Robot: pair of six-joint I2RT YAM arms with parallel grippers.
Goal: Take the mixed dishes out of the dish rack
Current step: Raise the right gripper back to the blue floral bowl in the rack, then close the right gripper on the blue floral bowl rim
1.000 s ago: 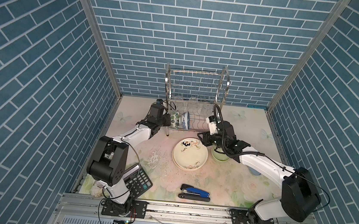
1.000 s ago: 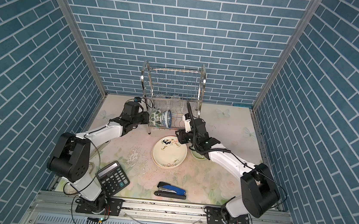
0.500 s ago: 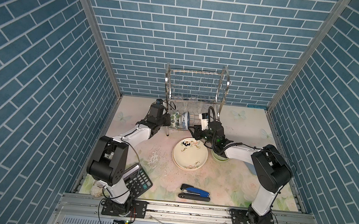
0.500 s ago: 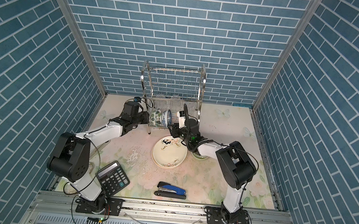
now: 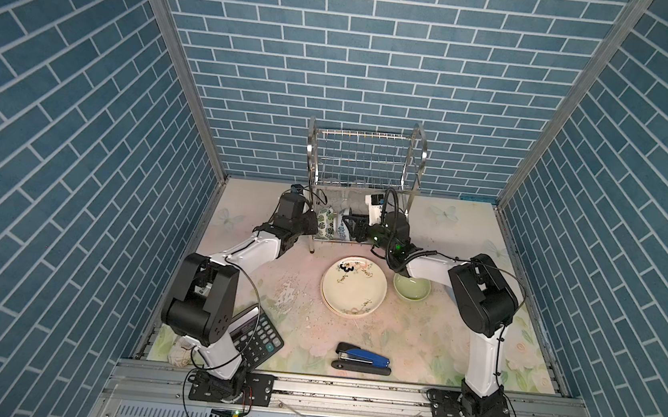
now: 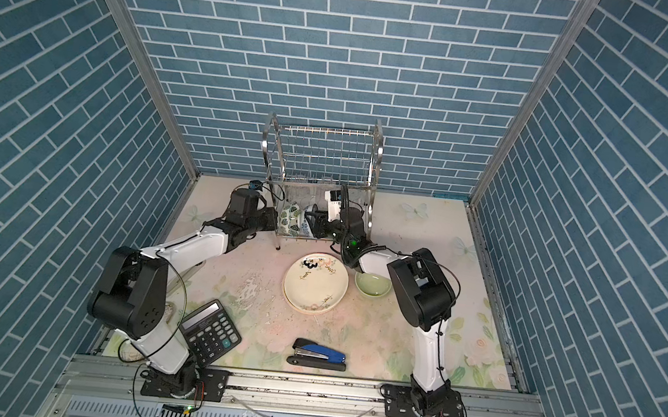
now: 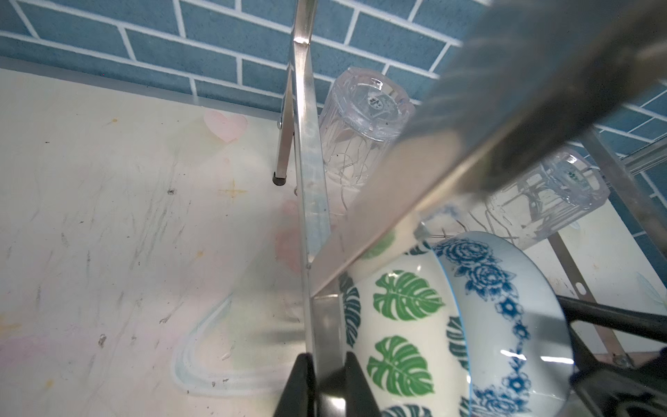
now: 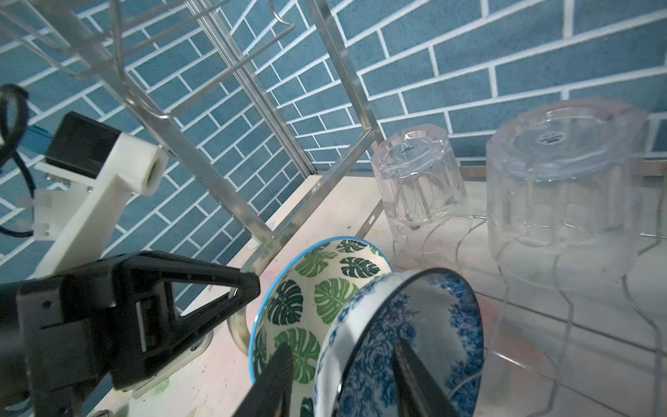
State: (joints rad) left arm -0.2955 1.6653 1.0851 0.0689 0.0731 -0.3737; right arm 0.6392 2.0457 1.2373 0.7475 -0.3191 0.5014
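- Currently the two-tier shiny steel wire dish rack [image 5: 364, 160] stands at the middle of the table's far edge.
- At the rack's left end, the left gripper [image 7: 327, 361] has its jaws clamped tight on the flat steel upright of the side frame, low down.
- Reaching into the lower tier, the right gripper [image 8: 343, 346] has its jaws standing apart astride the rim of the white bowl with blue flower pattern [image 8: 433, 307]. One finger [image 8: 278, 379] is outside its wall and the other is inside, and they are not pinched onto it.
- That blue-flowered bowl stands on edge on the lower tier, leaning against the white bowl printed with green leaves [image 8: 306, 299], which is nearest the left side frame.
- Two clear ribbed tumblers [image 8: 418, 177] stand mouth-down on the same tier, behind the bowls.
- A stack of plates with a cream floral plate [image 5: 354, 286] on top lies near the middle of the table.
- A pale green bowl [image 5: 414, 289] sits upright just beside the stack, toward the table's right edge and partly under the right arm.
- A black calculator [image 5: 255, 337] lies near the front-left corner.
- A blue stapler [image 5: 361, 358] lies by the middle of the front edge.
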